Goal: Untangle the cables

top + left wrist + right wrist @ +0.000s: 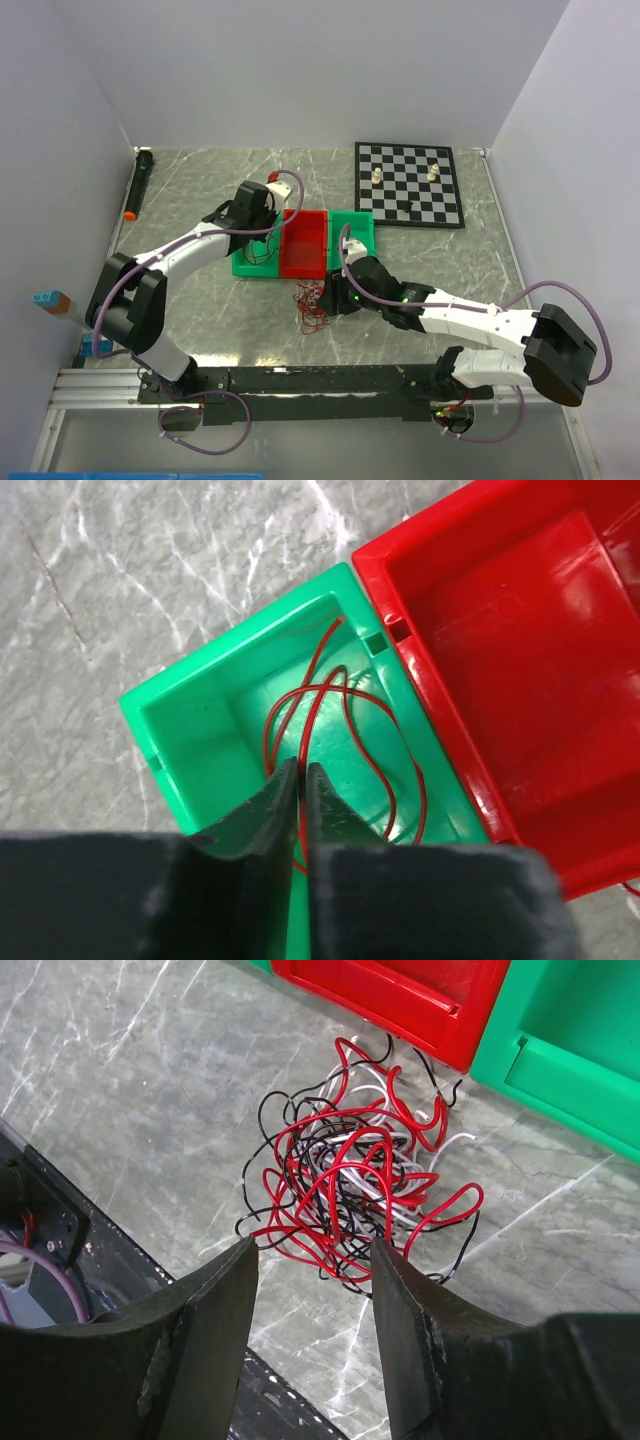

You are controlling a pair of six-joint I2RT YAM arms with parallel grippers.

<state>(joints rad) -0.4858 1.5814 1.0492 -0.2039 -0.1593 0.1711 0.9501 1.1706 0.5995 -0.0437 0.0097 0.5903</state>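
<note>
Red, white and black cables (350, 1180) lie tangled on the table (120, 1080), centre frame, just ahead of our right gripper (313, 1260), jaws spread. Farther back, our left gripper (302, 772), jaws pressed together, hangs over a red wire (320, 695) in the green bin (200, 670).

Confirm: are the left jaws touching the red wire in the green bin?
Touching. Left wrist view: the left gripper is shut on the red wire, which enters the slit between its jaws and reappears below.
</note>
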